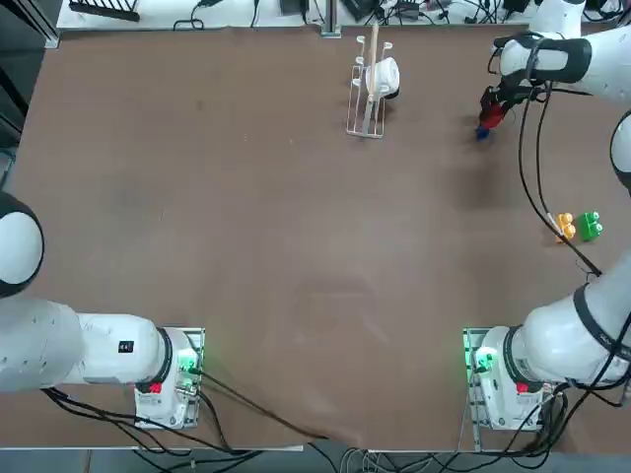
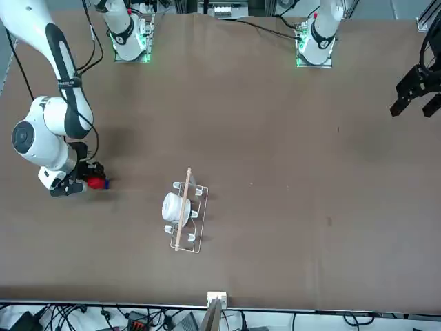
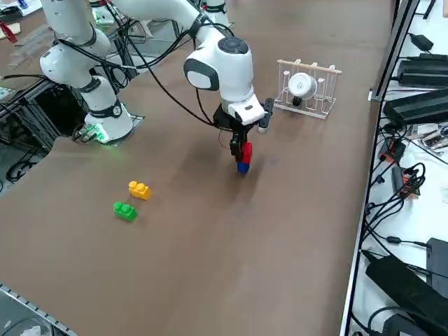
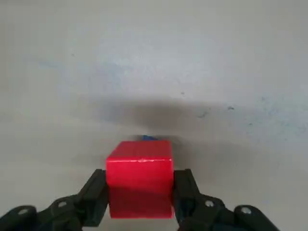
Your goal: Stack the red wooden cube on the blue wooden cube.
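**Red cube over blue, claw clamped**

One brown table (image 3: pixel 210 266) under me. One wire rack (image 3: pixel 308 87) with one white cup (image 3: pixel 302 85) at the far edge. My right claw (image 3: pixel 241 149) is clamped on the one red wooden cube (image 4: pixel 140 178), plain and bright, sitting right above the one blue wooden cube (image 3: pixel 242 167), darker and smaller. Well apart: one yellow studded block (image 3: pixel 138 190), one green studded block (image 3: pixel 124 211).

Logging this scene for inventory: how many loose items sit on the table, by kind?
Plain cubes: 2, red cube gripped in the right tool, over blue cube
Studded blocks: 2, yellow block, green block
Rack: 1
Total: 5
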Robot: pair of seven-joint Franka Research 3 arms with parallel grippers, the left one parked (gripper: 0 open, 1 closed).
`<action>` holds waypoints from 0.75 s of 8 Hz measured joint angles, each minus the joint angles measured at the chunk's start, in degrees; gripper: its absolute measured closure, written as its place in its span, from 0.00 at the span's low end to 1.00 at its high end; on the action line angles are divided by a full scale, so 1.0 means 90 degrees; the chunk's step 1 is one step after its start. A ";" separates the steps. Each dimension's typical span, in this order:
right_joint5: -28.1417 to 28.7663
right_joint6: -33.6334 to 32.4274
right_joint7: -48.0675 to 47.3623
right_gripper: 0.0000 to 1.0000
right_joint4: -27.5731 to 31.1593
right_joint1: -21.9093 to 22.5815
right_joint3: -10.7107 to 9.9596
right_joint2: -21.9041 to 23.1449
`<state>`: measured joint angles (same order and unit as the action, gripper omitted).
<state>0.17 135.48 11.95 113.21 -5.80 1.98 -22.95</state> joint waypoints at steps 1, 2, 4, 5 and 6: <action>0.0000 0.0000 0.0000 0.29 0.0000 0.0000 0.0000 0.0000; 0.0000 0.0000 0.0000 0.28 0.0001 0.0000 0.0000 -0.0001; 0.0014 0.0000 0.0000 0.14 0.0006 -0.0001 0.0000 -0.0007; 0.0021 0.0000 0.0000 0.00 0.0008 -0.0002 0.0000 -0.0010; 0.0025 0.0000 0.0000 0.00 0.0008 -0.0002 0.0000 -0.0010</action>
<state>0.39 135.48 11.95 113.28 -5.81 1.98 -23.04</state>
